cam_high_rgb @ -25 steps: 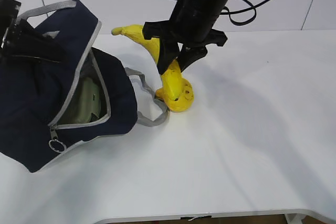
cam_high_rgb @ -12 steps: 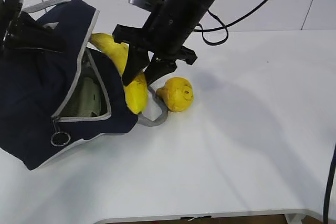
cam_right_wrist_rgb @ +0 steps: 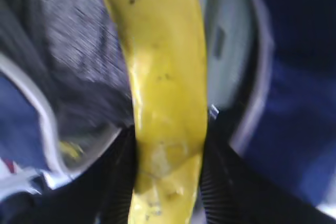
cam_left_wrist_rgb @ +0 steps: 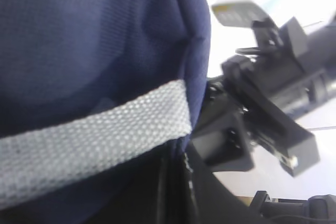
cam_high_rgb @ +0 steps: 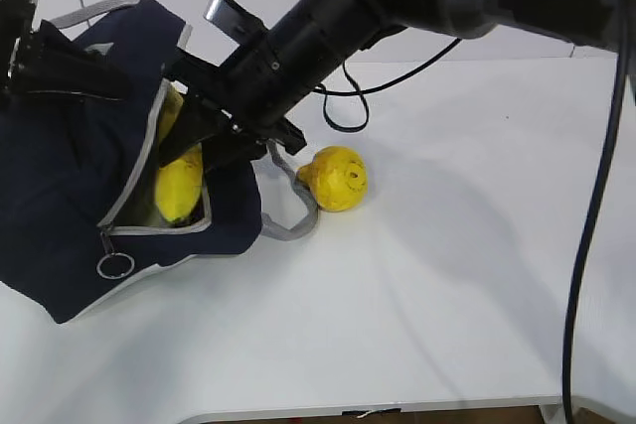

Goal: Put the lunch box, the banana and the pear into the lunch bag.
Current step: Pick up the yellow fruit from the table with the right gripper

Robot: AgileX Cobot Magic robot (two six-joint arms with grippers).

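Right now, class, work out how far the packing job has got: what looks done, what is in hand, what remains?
Done: nothing certain; the lunch box is not visible on the table. In hand: the right gripper is shut on the banana, which is partly inside the opening of the lunch bag; the left gripper is at the bag's upper edge. Left: the pear lies on the table beside the bag.

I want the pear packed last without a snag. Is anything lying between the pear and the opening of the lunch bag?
Yes. The grey handle of the lunch bag loops on the table right beside the pear, between it and the opening. The right gripper, shut on the banana, also fills that opening now.
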